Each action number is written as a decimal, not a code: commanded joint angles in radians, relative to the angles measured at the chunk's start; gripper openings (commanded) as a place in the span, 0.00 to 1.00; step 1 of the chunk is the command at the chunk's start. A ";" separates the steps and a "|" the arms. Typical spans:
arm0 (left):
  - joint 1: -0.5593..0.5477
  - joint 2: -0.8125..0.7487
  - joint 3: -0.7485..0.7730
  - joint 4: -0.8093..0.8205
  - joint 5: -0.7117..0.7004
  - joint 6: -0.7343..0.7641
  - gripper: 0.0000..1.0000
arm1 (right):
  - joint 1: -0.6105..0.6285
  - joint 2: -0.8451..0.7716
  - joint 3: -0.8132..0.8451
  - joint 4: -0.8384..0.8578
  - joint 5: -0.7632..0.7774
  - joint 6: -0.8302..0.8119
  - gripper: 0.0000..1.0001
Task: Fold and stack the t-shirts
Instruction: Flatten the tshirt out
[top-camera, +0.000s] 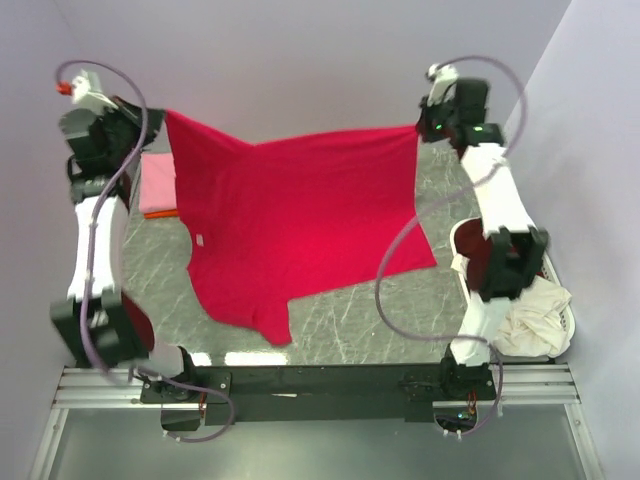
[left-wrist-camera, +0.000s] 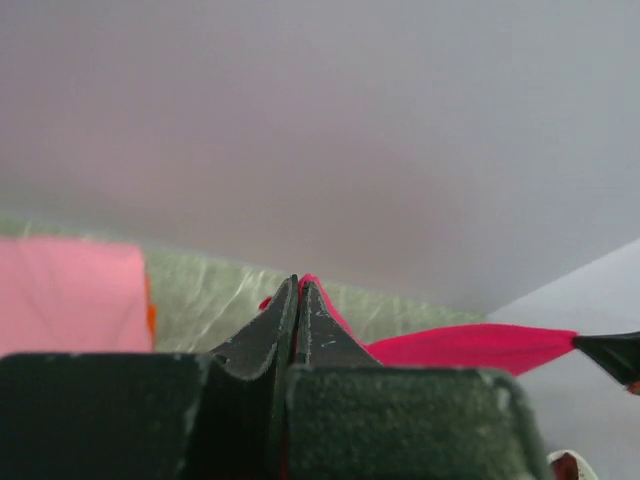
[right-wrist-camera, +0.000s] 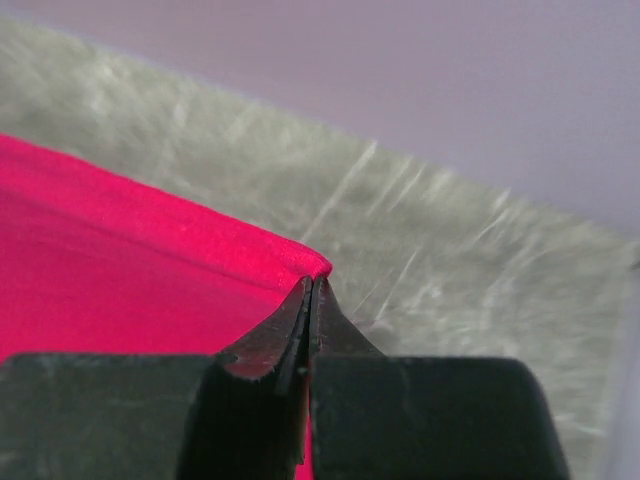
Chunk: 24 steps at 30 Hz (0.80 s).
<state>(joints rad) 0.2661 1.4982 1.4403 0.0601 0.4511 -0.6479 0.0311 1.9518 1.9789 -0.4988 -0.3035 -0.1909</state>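
Note:
A crimson red t-shirt (top-camera: 300, 220) hangs stretched between my two grippers at the far side of the table, its lower part draping onto the marble top, with a small white neck label (top-camera: 200, 240) at its left edge. My left gripper (top-camera: 160, 112) is shut on the shirt's far left corner (left-wrist-camera: 345, 325). My right gripper (top-camera: 420, 128) is shut on the far right corner (right-wrist-camera: 300, 262). In the left wrist view my gripper (left-wrist-camera: 298, 282) shows red cloth between its jaws. In the right wrist view my gripper (right-wrist-camera: 312, 282) pinches the hem.
A folded pink shirt (top-camera: 157, 183) lies at the far left with an orange edge (top-camera: 160, 214) under it; it also shows in the left wrist view (left-wrist-camera: 70, 295). A white oval basket (top-camera: 556, 300) at the right holds cream (top-camera: 532, 315) and maroon cloth.

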 joint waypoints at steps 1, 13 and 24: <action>0.007 -0.263 0.040 0.061 -0.020 -0.019 0.00 | -0.005 -0.336 0.024 0.016 -0.020 -0.070 0.00; 0.007 -0.691 0.314 -0.038 -0.272 -0.058 0.00 | -0.008 -0.872 0.208 -0.092 0.119 -0.071 0.00; -0.111 -0.691 0.520 -0.140 -0.365 0.056 0.01 | -0.007 -0.884 0.290 -0.089 0.201 -0.084 0.00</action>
<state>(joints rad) 0.1726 0.7815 1.9923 -0.0029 0.1406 -0.6422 0.0280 0.9779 2.3116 -0.5480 -0.1406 -0.2672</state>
